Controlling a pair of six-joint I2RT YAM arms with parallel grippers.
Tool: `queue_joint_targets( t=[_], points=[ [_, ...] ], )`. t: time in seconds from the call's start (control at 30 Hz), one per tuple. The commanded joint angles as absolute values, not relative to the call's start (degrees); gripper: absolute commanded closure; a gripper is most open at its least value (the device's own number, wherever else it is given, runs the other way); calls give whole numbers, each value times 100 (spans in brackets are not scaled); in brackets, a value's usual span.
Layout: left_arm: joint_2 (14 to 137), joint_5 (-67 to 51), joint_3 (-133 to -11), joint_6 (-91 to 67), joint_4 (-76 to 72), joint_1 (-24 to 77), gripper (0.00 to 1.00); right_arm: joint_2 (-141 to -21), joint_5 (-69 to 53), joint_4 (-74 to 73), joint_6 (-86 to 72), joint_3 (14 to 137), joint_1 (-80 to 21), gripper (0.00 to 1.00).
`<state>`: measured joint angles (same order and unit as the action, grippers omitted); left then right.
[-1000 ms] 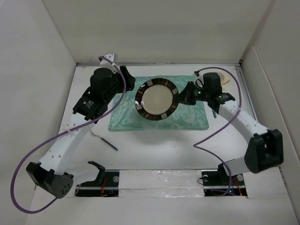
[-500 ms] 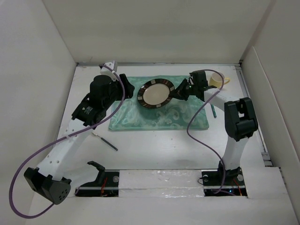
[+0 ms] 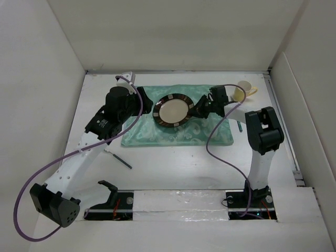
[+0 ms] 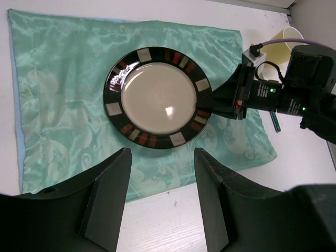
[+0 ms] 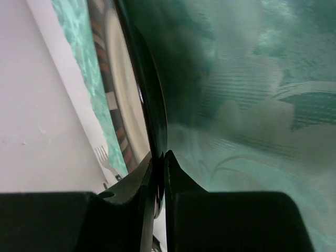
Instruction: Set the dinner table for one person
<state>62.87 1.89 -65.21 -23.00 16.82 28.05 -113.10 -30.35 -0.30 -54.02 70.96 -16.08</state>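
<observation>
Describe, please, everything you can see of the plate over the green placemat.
The plate is round and glossy, likely ceramic: a cream centre inside a black rim set with cream, red and brown rectangles. It sits over the mint-green placemat, empty, face up. The right gripper has its fingers shut on the rim; nothing else touches it. Whether it rests flat or is lifted is unclear.

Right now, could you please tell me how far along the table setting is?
Done: the placemat lies flat on the dinner table. In hand: the right pincer is shut on the rim of the plate over the placemat; the left pincer hovers open nearby. Left: the fork, the teal utensil and the cup are off the mat, not yet arranged beside the plate.
</observation>
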Motion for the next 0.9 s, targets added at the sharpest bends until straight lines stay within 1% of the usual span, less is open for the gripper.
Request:
queue_joint_targets(
  t=[0.0, 0.07, 0.1, 0.2, 0.3, 0.47, 0.53, 0.57, 0.6, 0.63, 0.67, 0.73, 0.77, 0.8, 0.87],
  points=[
    [6301, 97, -6486, -2390, 1319, 2812, 53, -11224, -3050, 159, -5151, 7154, -1749, 76],
    [6337, 79, -6495, -2408, 1266, 2812, 53, -11171, -2971, 70, -5133, 7050, -1749, 66],
    [6372, 70, -6513, -2408, 1257, 2812, 53, -11110, -2945, 70, -5124, 7014, -1749, 59],
    [6451, 88, -6548, -2408, 1239, 2812, 53, -10943, -2953, -139, -5124, 6952, -1749, 46],
    [6469, 140, -6583, -2391, 1222, 2812, 53, -10688, -2848, -509, -4923, 6961, -1635, 43],
    [6504, 246, -6697, -2277, 1230, 2812, 53, -9846, -2698, -1221, -4230, 6724, -1074, 43],
    [6513, 264, -6750, -2250, 1222, 2812, 53, -9608, -2698, -1457, -4009, 6479, -626, 45],
    [6513, 281, -6759, -2224, 1204, 2812, 54, -9511, -2733, -1502, -3808, 6399, -459, 53],
    [6530, 273, -6776, -2198, 1187, 2812, 55, -9344, -2777, -1546, -3719, 6311, -92, 77],
    [6548, 264, -6794, -2180, 1169, 2812, 57, -9282, -2795, -1599, -3639, 6180, 86, 86],
    [6565, 255, -6803, -2162, 1152, 2812, 64, -9220, -2743, -1626, -3482, 6127, 253, 99],
    [6635, 176, -6838, -2118, 1099, 2812, 76, -9062, -2384, -1775, -3332, 6082, 613, 100],
    [6688, 158, -6847, -2101, 1073, 2812, 92, -9001, -1825, -1793, -3209, 6056, 676, 100],
    [6715, 106, -6864, -2092, 1055, 2812, 98, -8974, -1541, -1810, -3165, 6056, 677, 100],
    [6785, 62, -6873, -2074, 1037, 2812, 100, -9000, -839, -2003, -3051, 6169, 738, 98]
  ],
)
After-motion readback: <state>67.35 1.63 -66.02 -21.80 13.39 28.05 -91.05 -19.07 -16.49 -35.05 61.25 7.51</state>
